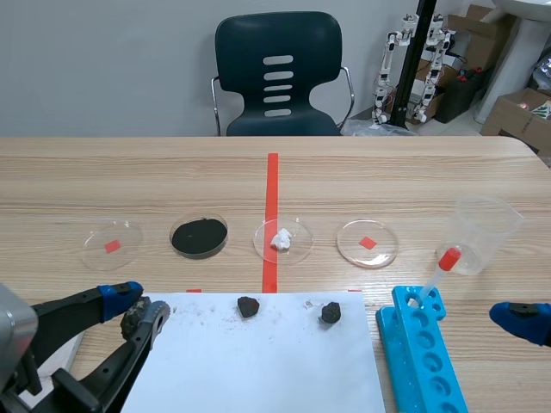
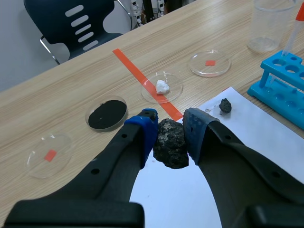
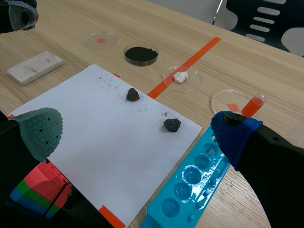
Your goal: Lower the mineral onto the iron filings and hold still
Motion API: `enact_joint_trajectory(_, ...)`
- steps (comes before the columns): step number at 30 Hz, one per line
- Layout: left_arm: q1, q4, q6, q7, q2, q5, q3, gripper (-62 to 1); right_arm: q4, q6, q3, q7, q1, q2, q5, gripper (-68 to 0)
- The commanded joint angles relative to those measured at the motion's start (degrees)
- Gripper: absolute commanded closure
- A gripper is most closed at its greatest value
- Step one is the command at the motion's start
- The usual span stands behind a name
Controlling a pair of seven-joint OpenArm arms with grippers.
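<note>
My left gripper (image 2: 169, 127) is closed on the mineral (image 2: 171, 149): the dark, lumpy stone sits pinched between my two blue pads (image 2: 148, 124), and its lower half hangs below them. I hold it at the near left of the table, over the far left corner of the white paper (image 1: 258, 361). The dish of iron filings (image 1: 199, 236) lies farther out and a little to the right, well apart from the stone. Two smaller dark stones (image 1: 248, 305) rest on the far edge of the paper. My right gripper (image 3: 137, 129) is at the near right with its fingers wide apart and nothing between them, beside the blue rack (image 1: 422, 344). A dish with a white lump (image 1: 282, 239) sits on the tape line, right of the filings.
</note>
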Motion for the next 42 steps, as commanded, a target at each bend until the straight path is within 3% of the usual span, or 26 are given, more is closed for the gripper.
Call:
enact_joint_trajectory(1,0.2,1.1,0.1,-1.2,0.2,-0.2,-0.1,-8.5,0.5,0.0,0.1,0.9,0.0,0.0,0.9,-67.9)
enact_joint_trajectory(35,0.2,0.9,-0.1,-1.0,0.2,-0.2,-0.1,-8.5,0.5,0.0,0.1,0.9,0.0,0.0,0.9,-67.9)
enact_joint_trajectory(42,-5.5,0.9,-1.4,4.5,1.3,-0.9,0.0,-8.5,0.5,0.0,0.1,0.9,0.0,0.0,0.9,-67.9)
